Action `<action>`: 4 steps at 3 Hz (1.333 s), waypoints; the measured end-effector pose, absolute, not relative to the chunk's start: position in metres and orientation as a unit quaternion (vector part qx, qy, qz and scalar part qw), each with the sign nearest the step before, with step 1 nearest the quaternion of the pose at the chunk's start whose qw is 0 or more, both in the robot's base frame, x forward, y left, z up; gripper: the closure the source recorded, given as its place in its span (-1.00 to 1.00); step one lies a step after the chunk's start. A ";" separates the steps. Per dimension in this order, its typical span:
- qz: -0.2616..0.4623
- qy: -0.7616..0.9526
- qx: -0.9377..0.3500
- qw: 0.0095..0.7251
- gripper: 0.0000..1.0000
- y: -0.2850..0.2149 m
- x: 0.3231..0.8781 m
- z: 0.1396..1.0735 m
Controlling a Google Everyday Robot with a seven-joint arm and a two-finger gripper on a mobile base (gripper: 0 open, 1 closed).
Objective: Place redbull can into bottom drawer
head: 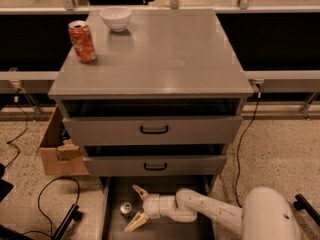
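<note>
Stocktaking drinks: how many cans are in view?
2: orange-red soda can on the cabinet top; redbull can in the bottom drawer, at the open gripper. Upper drawers could hide more.

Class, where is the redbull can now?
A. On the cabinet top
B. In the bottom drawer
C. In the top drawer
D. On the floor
B: the redbull can stands in the pulled-out bottom drawer, at the fingertips of the open gripper reaching in there.

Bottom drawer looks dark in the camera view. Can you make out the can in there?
Camera view: the bottom drawer lies in shadow, but the can glints at its top; the pale gripper shows clearly inside the drawer, jaws open with the can at their tips.
</note>
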State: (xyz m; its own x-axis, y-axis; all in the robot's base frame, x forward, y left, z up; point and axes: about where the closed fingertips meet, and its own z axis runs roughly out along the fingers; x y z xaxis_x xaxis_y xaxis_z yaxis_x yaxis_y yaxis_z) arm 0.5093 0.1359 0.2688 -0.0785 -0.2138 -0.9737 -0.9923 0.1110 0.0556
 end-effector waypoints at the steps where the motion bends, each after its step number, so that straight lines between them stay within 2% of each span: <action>1: 0.416 0.616 -0.538 0.398 -1.00 0.110 0.477 0.289; 2: 0.387 0.653 -0.552 0.346 -1.00 0.086 0.453 0.310; 3: 0.387 0.653 -0.568 0.317 -1.00 0.084 0.420 0.324; 4: 0.388 0.653 -0.569 0.317 -1.00 0.084 0.420 0.324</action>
State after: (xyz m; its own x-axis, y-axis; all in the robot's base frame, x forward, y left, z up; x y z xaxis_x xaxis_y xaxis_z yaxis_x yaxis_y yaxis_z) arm 0.4196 0.0843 0.3238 -0.1528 -0.4966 -0.8544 -0.9879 0.0530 0.1459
